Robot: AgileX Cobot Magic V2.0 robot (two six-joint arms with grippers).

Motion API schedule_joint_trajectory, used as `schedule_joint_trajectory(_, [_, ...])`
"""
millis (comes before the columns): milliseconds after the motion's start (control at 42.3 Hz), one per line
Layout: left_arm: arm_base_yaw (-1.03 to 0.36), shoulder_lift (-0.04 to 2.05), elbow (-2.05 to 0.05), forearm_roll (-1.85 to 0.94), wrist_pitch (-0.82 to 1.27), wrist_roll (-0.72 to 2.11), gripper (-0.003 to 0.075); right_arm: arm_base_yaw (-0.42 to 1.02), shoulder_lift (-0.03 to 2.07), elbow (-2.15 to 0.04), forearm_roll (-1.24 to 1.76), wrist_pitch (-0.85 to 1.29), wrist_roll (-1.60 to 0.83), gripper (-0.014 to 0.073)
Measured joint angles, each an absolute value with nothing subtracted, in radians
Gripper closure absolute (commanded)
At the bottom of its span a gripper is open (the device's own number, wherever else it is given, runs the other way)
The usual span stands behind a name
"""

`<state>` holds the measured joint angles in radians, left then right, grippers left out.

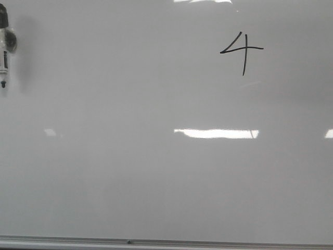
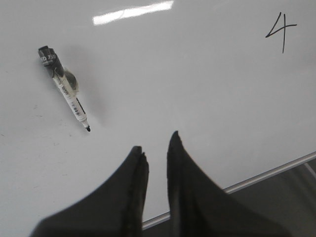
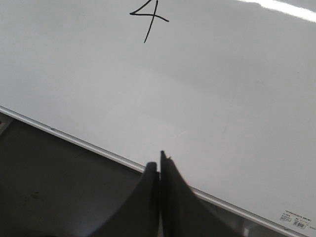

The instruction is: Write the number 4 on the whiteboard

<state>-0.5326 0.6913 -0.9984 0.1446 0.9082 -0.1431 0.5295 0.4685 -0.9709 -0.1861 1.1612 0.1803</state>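
A small black number 4 (image 1: 241, 51) is drawn on the upper right of the whiteboard (image 1: 156, 172); it also shows as the number 4 (image 2: 281, 30) in the left wrist view and the number 4 (image 3: 148, 17) in the right wrist view. A black-capped marker (image 1: 4, 44) lies loose at the board's far left edge, seen as the marker (image 2: 64, 86) ahead of my left gripper (image 2: 157, 143). That gripper is open and empty. My right gripper (image 3: 159, 160) is shut on nothing, hovering over the board's near frame.
A thin silver frame (image 1: 166, 242) borders the whiteboard along its near edge, with dark floor beyond the frame (image 3: 89, 143). Bright light reflections (image 1: 216, 133) lie across the board. A small label (image 3: 296, 219) sits near one corner.
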Motion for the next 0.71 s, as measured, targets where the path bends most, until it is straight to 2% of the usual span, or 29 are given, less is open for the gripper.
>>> schedule_joint_trajectory(47, [-0.533,0.691,-0.998,0.145,0.908,-0.143,0.074,0.529,0.468,-0.971,-0.186,1.161,0.18,0.0662])
schedule_joint_trajectory(709, [-0.533,0.691,-0.996,0.145,0.903,-0.143,0.0741,0.529,0.468,-0.971,-0.185,1.163,0.181,0.0662])
